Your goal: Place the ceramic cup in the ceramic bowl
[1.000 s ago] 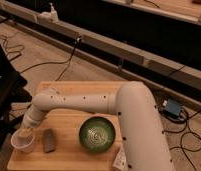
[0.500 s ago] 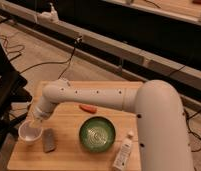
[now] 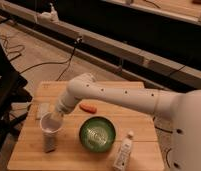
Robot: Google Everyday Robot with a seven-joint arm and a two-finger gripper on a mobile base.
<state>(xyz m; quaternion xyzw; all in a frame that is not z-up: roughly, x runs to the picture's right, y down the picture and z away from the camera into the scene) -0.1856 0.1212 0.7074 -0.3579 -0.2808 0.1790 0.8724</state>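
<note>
- Reaching in from the right side, your arm [image 3: 119,97] is stretching over the wooden table [image 3: 74,156] and ending at the gripper [image 3: 56,118] above its left part.
- Your gripper's jaws are pinching the rim of the ceramic cup [image 3: 51,128], which is hanging upright, mouth up.
- The cup is overlapping a grey block [image 3: 49,145] lying below it; whether they are touching cannot be told.
- The ceramic bowl [image 3: 97,134] is sitting just right of the cup, apart from it.
- An orange item [image 3: 87,107] is lying behind the bowl, and a white squeeze tube [image 3: 123,154] is lying at its front right.
</note>
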